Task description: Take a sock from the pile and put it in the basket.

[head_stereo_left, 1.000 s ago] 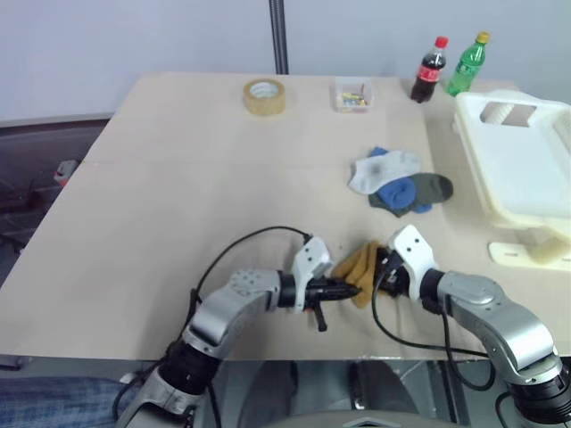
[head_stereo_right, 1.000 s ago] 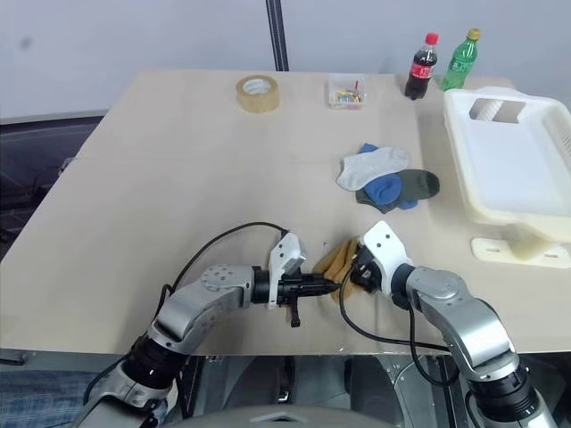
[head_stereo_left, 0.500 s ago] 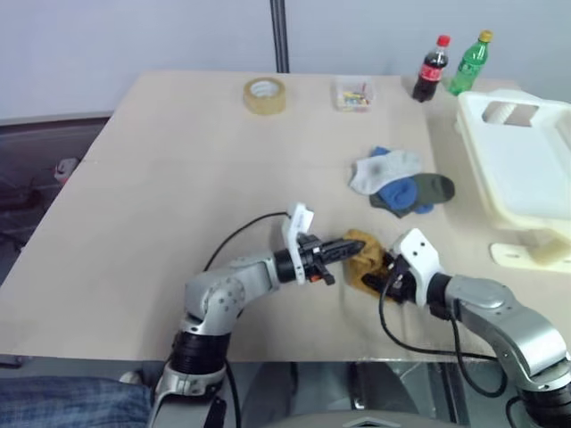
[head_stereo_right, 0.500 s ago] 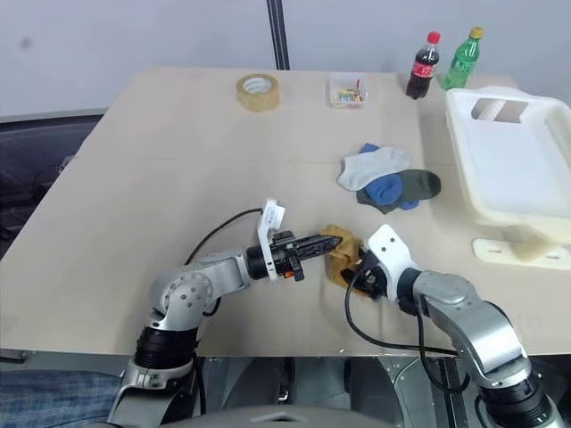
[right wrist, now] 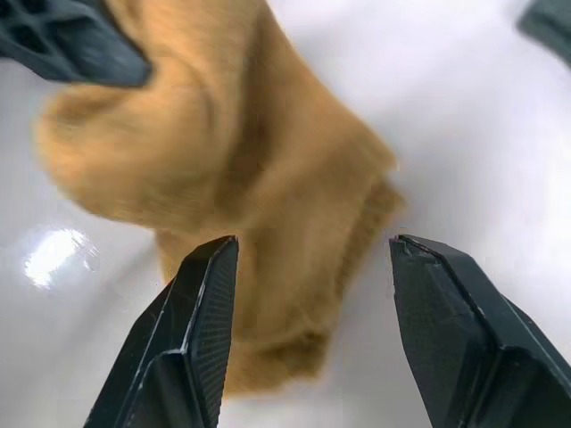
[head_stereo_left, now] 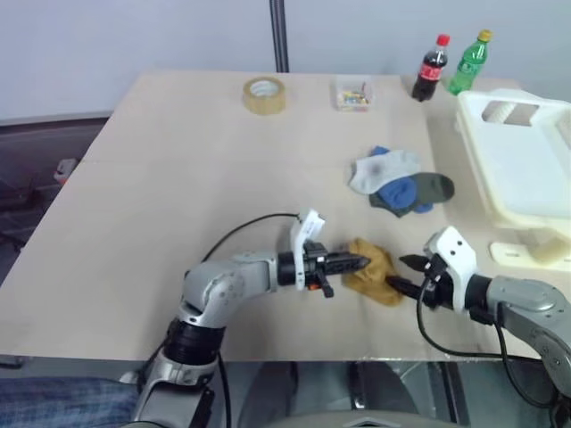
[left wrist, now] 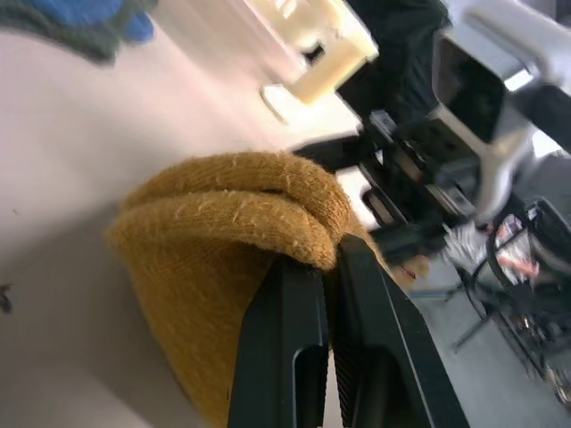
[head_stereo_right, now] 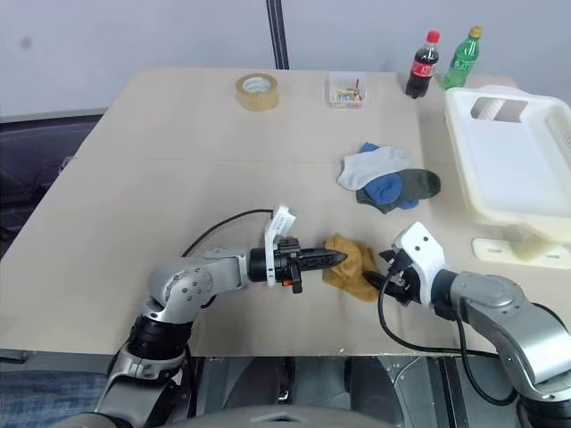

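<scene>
A mustard-yellow sock (head_stereo_left: 375, 272) lies near the table's front edge, apart from the pile (head_stereo_left: 401, 183) of white, blue and dark socks farther back. My left gripper (head_stereo_left: 354, 263) is shut on the sock's left end. In the left wrist view its two black fingers (left wrist: 294, 303) pinch the folded cuff of the sock (left wrist: 223, 241). My right gripper (head_stereo_left: 408, 273) stands open just right of the sock, not touching it. Seen from the right wrist, the sock (right wrist: 223, 143) lies ahead of the spread gripper (right wrist: 310, 245). The cream-white basket (head_stereo_left: 522, 169) stands at the table's right edge.
A tape roll (head_stereo_left: 265, 95), a small clear box (head_stereo_left: 353, 94), a cola bottle (head_stereo_left: 431, 69) and a green bottle (head_stereo_left: 468, 62) stand along the back. A cream plastic piece (head_stereo_left: 526, 252) lies in front of the basket. The table's front edge runs just below both grippers.
My right gripper has drawn back to the right, off the sock, still open. My left gripper has rolled and risen a little, keeping the sock's end pinched.
</scene>
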You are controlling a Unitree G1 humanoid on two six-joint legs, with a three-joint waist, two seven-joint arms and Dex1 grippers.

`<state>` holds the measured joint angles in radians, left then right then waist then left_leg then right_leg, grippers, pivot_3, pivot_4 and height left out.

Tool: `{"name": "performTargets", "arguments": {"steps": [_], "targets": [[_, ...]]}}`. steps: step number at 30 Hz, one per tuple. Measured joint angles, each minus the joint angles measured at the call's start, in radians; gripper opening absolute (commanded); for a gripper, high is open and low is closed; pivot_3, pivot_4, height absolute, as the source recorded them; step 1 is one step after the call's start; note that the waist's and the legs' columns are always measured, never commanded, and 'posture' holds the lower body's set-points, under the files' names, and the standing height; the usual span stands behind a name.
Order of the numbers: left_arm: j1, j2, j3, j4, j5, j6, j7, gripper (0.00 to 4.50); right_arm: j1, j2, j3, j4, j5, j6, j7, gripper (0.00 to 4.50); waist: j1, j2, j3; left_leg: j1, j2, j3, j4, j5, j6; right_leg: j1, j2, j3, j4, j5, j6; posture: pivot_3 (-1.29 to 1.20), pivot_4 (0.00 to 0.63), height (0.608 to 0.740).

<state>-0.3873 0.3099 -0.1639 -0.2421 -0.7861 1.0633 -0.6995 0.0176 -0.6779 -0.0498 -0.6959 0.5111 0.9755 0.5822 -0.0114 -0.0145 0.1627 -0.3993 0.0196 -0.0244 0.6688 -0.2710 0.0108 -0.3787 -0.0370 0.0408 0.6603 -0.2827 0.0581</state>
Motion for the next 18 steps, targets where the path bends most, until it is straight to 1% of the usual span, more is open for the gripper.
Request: {"name": "performTargets", "arguments": {"steps": [2,5,8,9,10,11,12,13,14,16,17,18], "targets": [[-0.018,0.009,-0.011,0.017,0.006,0.000,-0.017,0.04,0.003,0.002,-0.032,0.000,0.020,0.000,-0.001,2.81,0.000,0.000,0.000,0.000,0.000,0.000,0.000,0.000,0.000,0.000,0.000,0.000,0.000,0.000,0.000,0.00,0.150,0.740],[-0.041,0.009,-0.036,0.049,0.032,-0.005,-0.025,0.04,-0.012,0.022,-0.140,-0.001,0.088,0.003,-0.002,2.81,0.001,0.000,0.000,0.000,-0.001,0.000,0.000,0.000,0.000,0.000,0.000,0.000,0.000,0.000,0.000,0.00,0.150,0.740],[-0.043,-0.001,-0.058,0.077,0.053,-0.016,-0.037,0.00,-0.031,0.069,-0.164,-0.012,0.166,0.021,-0.011,3.56,-0.002,0.000,0.001,0.000,0.000,0.000,0.000,0.000,0.000,0.000,0.001,0.000,0.000,0.000,0.000,0.00,0.150,0.740],[-0.043,-0.002,-0.063,0.078,0.056,-0.020,-0.039,0.00,-0.032,0.079,-0.162,-0.018,0.184,0.029,-0.017,4.11,-0.002,0.001,0.001,0.000,0.001,0.000,0.000,0.000,0.000,0.000,0.001,0.000,0.000,0.000,0.000,0.00,0.150,0.740],[-0.043,-0.006,-0.066,0.079,0.057,-0.021,-0.042,0.00,-0.035,0.088,-0.159,-0.026,0.203,0.038,-0.024,4.46,-0.001,0.002,0.002,0.000,0.001,0.000,0.000,0.000,0.000,0.000,0.001,0.000,0.000,0.000,0.000,0.00,0.150,0.740],[-0.043,-0.009,-0.070,0.082,0.057,-0.023,-0.050,0.35,-0.040,0.097,-0.148,-0.037,0.221,0.047,-0.039,4.49,-0.001,0.002,0.002,0.000,0.001,0.000,0.000,0.000,0.000,0.000,0.001,0.000,0.000,0.000,0.000,0.00,0.150,0.740],[-0.043,-0.009,-0.071,0.084,0.057,-0.023,-0.052,0.35,-0.042,0.099,-0.144,-0.039,0.224,0.047,-0.043,4.49,-0.001,0.002,0.002,0.000,0.001,0.000,0.000,0.000,0.000,0.000,0.001,0.000,0.000,0.000,0.000,0.00,0.150,0.740],[-0.043,-0.010,-0.072,0.087,0.057,-0.024,-0.055,0.74,-0.043,0.101,-0.141,-0.040,0.225,0.048,-0.047,4.50,-0.001,0.002,0.002,0.000,0.001,0.000,0.000,0.000,0.000,0.000,0.000,0.000,0.000,0.000,0.000,0.00,0.150,0.740],[-0.043,-0.010,-0.072,0.090,0.057,-0.024,-0.057,0.79,-0.044,0.104,-0.138,-0.040,0.226,0.048,-0.050,4.50,-0.001,0.002,0.002,0.000,0.001,0.000,0.000,0.000,0.000,0.000,0.000,0.000,0.000,0.000,0.000,0.00,0.150,0.740],[-0.043,-0.013,-0.072,0.107,0.061,-0.029,-0.059,1.60,-0.047,0.124,-0.115,-0.041,0.235,0.051,-0.079,4.50,-0.001,0.002,0.002,0.000,0.001,0.000,0.000,0.000,0.000,0.000,0.000,0.000,0.001,0.000,0.000,0.00,0.150,0.740],[-0.043,-0.017,-0.072,0.109,0.062,-0.036,-0.066,1.98,-0.064,0.154,-0.110,-0.041,0.248,0.069,-0.114,4.50,-0.001,0.002,0.002,0.000,0.001,0.000,0.000,0.000,0.000,0.000,0.000,0.000,0.001,0.000,0.000,0.00,0.150,0.740],[-0.043,-0.018,-0.072,0.109,0.062,-0.039,-0.069,2.23,-0.069,0.158,-0.108,-0.041,0.249,0.070,-0.121,4.50,-0.001,0.002,0.002,0.000,0.001,0.000,0.000,0.000,0.000,0.000,0.000,0.000,0.001,0.000,0.000,0.00,0.150,0.740]]}}
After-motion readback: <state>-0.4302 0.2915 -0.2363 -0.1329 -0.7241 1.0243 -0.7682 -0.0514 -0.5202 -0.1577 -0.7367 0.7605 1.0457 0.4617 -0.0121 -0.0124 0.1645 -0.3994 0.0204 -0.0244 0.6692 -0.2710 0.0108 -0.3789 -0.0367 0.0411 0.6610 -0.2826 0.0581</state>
